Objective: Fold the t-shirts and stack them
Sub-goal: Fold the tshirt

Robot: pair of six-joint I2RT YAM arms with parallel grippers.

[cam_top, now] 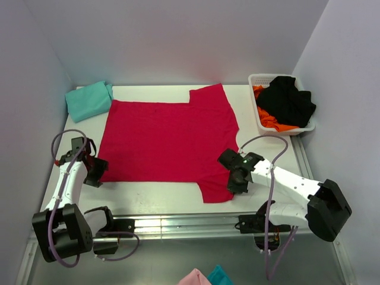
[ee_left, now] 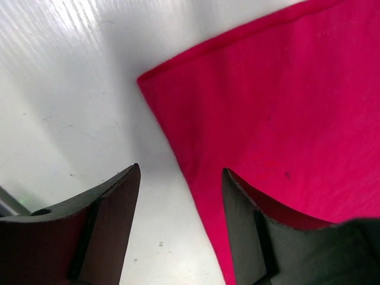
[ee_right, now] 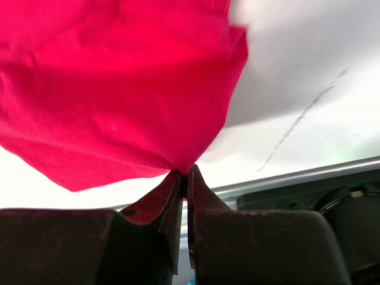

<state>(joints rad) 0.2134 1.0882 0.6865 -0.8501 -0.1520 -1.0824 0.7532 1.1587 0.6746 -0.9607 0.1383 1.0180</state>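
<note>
A large crimson-red t-shirt (cam_top: 166, 139) lies spread flat on the white table, sleeves toward the right. A folded teal t-shirt (cam_top: 89, 99) sits at the far left corner. My left gripper (cam_top: 98, 172) is open at the red shirt's near left corner; in the left wrist view its jaws straddle the shirt's edge (ee_left: 196, 178), one finger over cloth, one over bare table. My right gripper (cam_top: 234, 181) is shut on the near sleeve; the right wrist view shows the red cloth (ee_right: 119, 89) pinched between the fingertips and lifted.
A white basket (cam_top: 261, 122) at the far right holds black (cam_top: 288, 101) and orange (cam_top: 270, 122) clothes. Pink (cam_top: 196, 278) and teal (cam_top: 218, 276) cloth show below the table's metal front edge. Walls close in the left, far and right sides.
</note>
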